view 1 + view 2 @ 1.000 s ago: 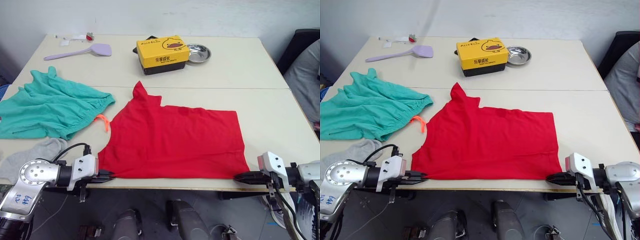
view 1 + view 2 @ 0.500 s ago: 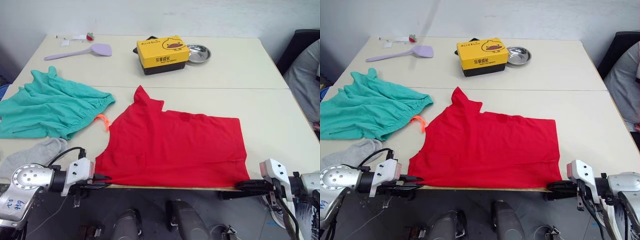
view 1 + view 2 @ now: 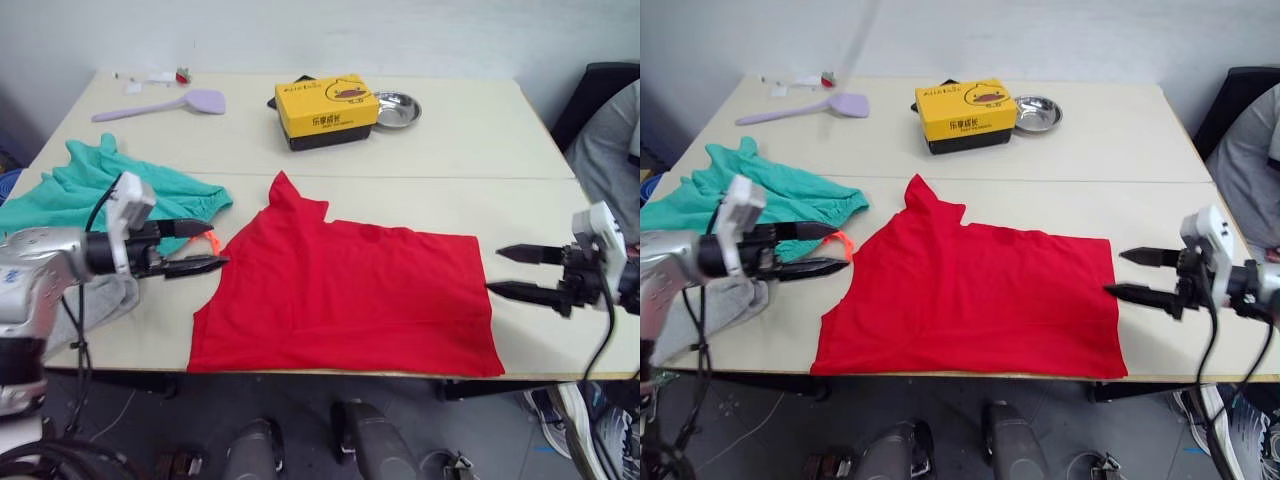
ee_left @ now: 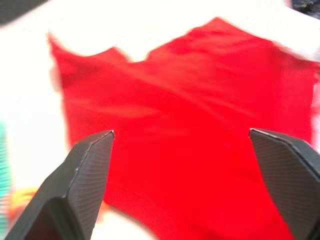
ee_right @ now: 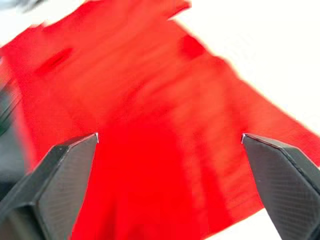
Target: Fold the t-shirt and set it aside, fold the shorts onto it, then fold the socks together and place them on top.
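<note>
The red t-shirt [image 3: 350, 300] lies spread flat at the table's front middle, one sleeve pointing toward the back. Left of it, the teal shorts [image 3: 90, 190] lie crumpled, their orange drawstring [image 3: 207, 240] showing. The grey socks [image 3: 110, 300] lie in front of the shorts, partly hidden by my left arm. My left gripper [image 3: 215, 245] hovers open just off the shirt's left edge, holding nothing. My right gripper [image 3: 493, 270] is open and empty at the shirt's right edge. Both wrist views look past spread fingers [image 4: 90, 160] [image 5: 280, 165] onto red cloth.
At the back of the table stand a yellow box [image 3: 326, 108] and a metal bowl [image 3: 397, 107]. A purple spatula [image 3: 165, 103] lies at the back left. A person in grey [image 3: 610, 150] sits at the right edge.
Both grippers went from shut on the t-shirt's front hem to open, letting it go. They lifted from the table's front edge to the shirt's left and right sides.
</note>
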Controlling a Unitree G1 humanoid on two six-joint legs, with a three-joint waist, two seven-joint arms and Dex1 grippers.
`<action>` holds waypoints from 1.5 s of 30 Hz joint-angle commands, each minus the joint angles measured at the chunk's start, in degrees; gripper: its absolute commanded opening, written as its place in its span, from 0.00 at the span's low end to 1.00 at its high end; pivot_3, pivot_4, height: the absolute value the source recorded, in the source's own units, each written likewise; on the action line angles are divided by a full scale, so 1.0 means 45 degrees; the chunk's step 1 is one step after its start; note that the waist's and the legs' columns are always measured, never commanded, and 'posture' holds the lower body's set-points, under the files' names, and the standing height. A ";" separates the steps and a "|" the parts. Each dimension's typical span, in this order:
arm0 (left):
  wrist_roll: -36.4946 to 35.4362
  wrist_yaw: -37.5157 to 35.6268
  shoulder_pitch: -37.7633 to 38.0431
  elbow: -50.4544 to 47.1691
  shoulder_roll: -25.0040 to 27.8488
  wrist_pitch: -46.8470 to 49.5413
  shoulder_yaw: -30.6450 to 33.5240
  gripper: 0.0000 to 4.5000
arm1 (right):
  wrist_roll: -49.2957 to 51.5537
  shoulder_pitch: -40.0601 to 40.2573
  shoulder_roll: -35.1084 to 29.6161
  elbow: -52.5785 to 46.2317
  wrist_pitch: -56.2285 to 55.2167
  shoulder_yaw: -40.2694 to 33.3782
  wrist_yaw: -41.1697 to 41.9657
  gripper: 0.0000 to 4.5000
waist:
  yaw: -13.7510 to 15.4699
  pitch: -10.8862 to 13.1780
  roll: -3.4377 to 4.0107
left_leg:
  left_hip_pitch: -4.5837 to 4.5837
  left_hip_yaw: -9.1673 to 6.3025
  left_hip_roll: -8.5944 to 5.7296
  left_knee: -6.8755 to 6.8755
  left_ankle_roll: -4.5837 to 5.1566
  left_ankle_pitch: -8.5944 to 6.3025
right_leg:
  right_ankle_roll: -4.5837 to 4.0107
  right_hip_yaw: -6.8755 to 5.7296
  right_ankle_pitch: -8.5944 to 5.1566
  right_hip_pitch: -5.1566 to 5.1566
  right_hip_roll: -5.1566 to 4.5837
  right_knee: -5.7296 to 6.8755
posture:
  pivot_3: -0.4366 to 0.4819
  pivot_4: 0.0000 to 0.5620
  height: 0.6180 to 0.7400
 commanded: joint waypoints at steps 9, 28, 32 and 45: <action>0.3678 0.2007 -0.5426 0.9264 -0.3619 -0.5134 -0.1028 1.00 | -0.4107 -0.5251 0.2070 0.7037 -0.2982 0.2188 -0.1871 0.99 | 0.0019 0.0001 0.0003 | -0.0263 0.0077 0.0020 0.0125 -0.0123 0.0046 | 0.0046 0.0013 -0.0005 -0.0268 0.0013 0.0078 | 0.48 0.27 1.00; 0.5787 0.1944 -0.6688 1.2644 -0.5119 -0.5889 -0.0919 0.73 | -0.5588 -0.6754 0.2466 0.9657 -0.2891 0.2581 -0.0586 0.86 | -0.0013 0.0000 0.0003 | -0.0239 0.0151 -0.0034 0.0226 -0.0126 0.0047 | 0.0057 0.0026 0.0002 -0.0260 -0.0002 0.0208 | 0.48 0.27 1.00; 0.5784 0.1988 -0.6642 1.2676 -0.5206 -0.5877 -0.0731 0.45 | -0.5568 -0.6787 0.2471 0.9650 -0.2830 0.2428 -0.0444 0.57 | -0.0013 0.0000 0.0003 | -0.0239 0.0149 -0.0034 0.0248 -0.0127 0.0047 | 0.0056 0.0025 0.0001 -0.0260 -0.0002 0.0235 | 0.48 0.27 1.00; 0.5052 0.1579 -0.6530 1.2441 -0.5005 -0.5961 0.0748 0.00 | -0.5052 -0.6475 0.2076 0.9282 -0.3478 0.1536 -0.0225 0.01 | -0.0032 0.0001 0.0002 | -0.0242 0.0104 -0.0037 0.0281 -0.0126 0.0046 | 0.0056 0.0018 0.0001 -0.0261 -0.0001 0.0268 | 0.48 0.27 1.00</action>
